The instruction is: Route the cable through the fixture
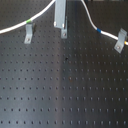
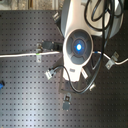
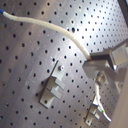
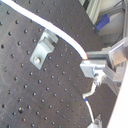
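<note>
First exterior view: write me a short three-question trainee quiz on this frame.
1. True or false: in the first exterior view, the cable runs through the middle clip.
2. Which colour band sits by the clip on the first exterior view's left? A blue, B green, C red.
3. Fill in: the first exterior view shows ___ clips on the perforated board.

Key: 1 false, since the cable rises away above the middle clip. 2 B, the green band. 3 three.
</note>
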Robot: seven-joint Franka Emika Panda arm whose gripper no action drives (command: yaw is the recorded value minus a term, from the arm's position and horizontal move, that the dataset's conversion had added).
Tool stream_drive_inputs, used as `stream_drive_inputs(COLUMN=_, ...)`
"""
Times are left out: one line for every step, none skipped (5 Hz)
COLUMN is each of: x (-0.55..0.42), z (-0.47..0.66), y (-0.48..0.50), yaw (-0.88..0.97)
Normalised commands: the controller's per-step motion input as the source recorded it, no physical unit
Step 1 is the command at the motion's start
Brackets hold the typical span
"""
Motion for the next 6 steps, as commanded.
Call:
stream_drive_inputs(x=-0.077, z=0.01, y=-0.017, yaw=0.03)
stream_drive_inputs(x=-0.337, z=0.59, y=-0.137, yaw=-0.19)
stream_drive_inputs(x=-0.301, z=0.47, y=-0.123, yaw=-0.52)
stream_drive_inputs(x=-0.270, z=0.34, y=-0.079, yaw=-0.68)
stream_drive_inputs(x=-0.233, z=0.21, y=-0.121, yaw=-0.80)
stream_drive_inputs(x=-0.215, z=0.28, y=-0.071, yaw=-0.85)
